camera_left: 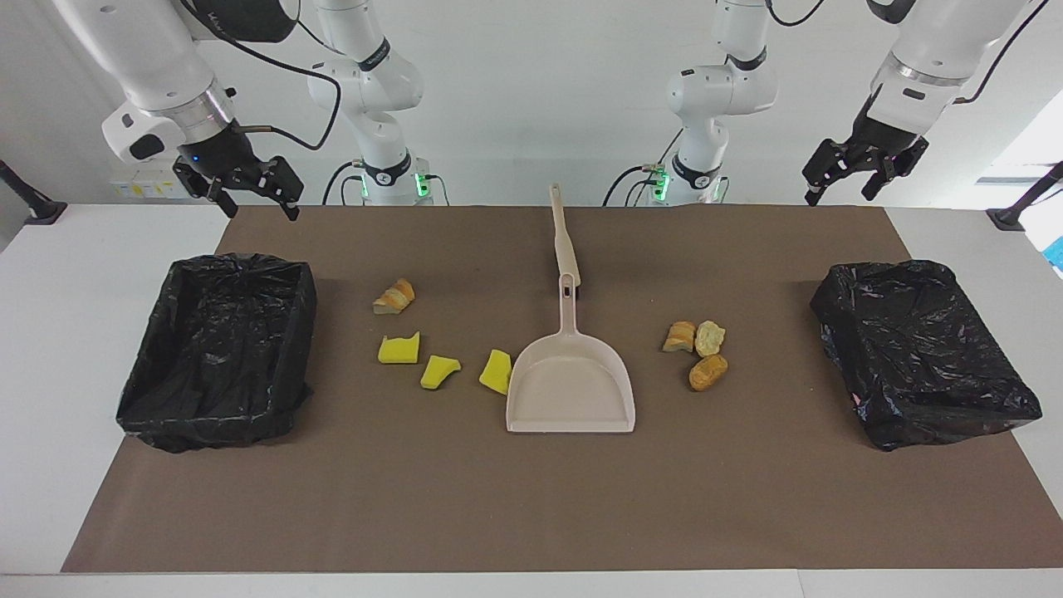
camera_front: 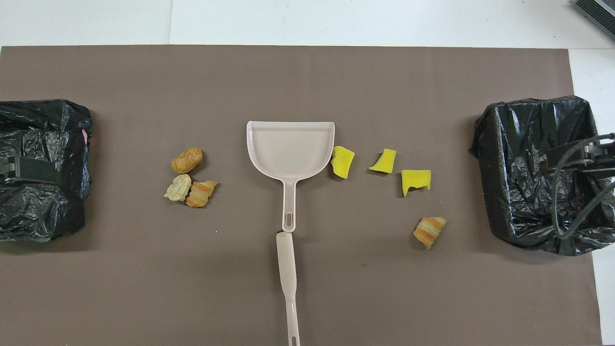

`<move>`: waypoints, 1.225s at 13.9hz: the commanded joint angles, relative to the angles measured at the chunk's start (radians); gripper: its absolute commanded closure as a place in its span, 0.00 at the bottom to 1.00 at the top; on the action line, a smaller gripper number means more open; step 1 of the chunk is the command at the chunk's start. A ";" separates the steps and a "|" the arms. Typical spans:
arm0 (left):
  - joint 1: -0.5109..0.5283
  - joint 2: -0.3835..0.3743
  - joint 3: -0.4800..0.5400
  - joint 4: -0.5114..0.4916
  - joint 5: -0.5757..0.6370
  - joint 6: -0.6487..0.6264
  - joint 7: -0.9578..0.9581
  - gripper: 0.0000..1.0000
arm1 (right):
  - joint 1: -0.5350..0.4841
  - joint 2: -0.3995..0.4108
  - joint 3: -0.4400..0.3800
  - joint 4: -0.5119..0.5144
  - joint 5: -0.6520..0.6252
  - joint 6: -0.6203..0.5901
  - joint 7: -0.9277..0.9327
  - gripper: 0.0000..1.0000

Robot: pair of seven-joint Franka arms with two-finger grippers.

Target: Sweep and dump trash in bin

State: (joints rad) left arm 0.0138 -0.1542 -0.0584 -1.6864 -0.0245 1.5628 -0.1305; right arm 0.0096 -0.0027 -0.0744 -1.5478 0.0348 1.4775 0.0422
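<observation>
Scraps: three yellow sponge pieces [camera_left: 399, 349], four bread chunks [camera_left: 707, 372]; one dustpan [camera_left: 570, 390]; two bins [camera_left: 220, 349]; both grippers spread.

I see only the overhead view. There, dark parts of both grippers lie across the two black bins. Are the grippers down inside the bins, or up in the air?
Observer: Up in the air. In the facing view the left gripper hangs high above the rim of the bin at the left arm's end and touches nothing.
Operator: And the right one?
Observer: The right gripper hangs just as clear of the other bin; its fingers are open and empty.
Operator: The long handle runs out of my picture at the bottom. Where does it end?
Observer: The long handle ends about at the edge of the brown mat nearest the robots, and no gripper touches it.
</observation>
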 commanded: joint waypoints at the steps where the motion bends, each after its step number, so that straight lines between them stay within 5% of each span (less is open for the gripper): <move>1: 0.005 0.002 -0.001 0.010 -0.005 -0.015 0.009 0.00 | -0.003 -0.028 0.002 -0.034 0.014 0.007 -0.027 0.00; 10: -0.014 0.001 -0.015 0.002 -0.009 -0.004 0.002 0.00 | -0.003 -0.030 0.001 -0.037 0.013 0.007 -0.028 0.00; 17: -0.060 0.022 -0.015 -0.096 -0.012 0.135 0.005 0.00 | -0.005 -0.039 0.001 -0.051 0.013 0.010 -0.027 0.00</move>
State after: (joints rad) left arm -0.0283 -0.1206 -0.0849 -1.7597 -0.0275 1.6776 -0.1223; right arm 0.0098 -0.0079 -0.0742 -1.5598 0.0348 1.4775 0.0421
